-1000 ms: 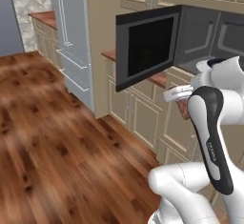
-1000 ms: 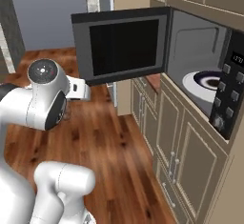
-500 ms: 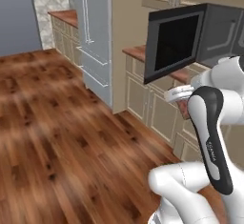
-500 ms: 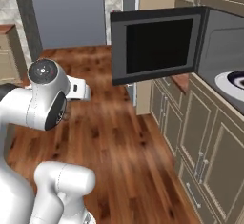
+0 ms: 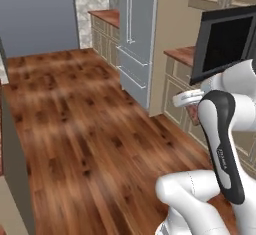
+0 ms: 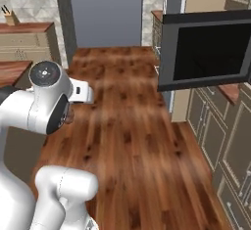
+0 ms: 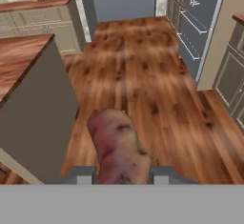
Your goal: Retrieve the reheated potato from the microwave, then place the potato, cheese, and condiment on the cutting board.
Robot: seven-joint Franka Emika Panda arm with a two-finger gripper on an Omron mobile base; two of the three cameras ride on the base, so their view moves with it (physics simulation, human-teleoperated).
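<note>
Gripper clamped on the potato, lower centre, already out of the open microwave; board placement of all three items apparently remains.

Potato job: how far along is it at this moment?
Done: the potato is out of the microwave, whose door hangs open. In hand: the hand is shut on the potato, over the wooden floor. Left: placing potato, cheese and condiment on the cutting board.
</note>
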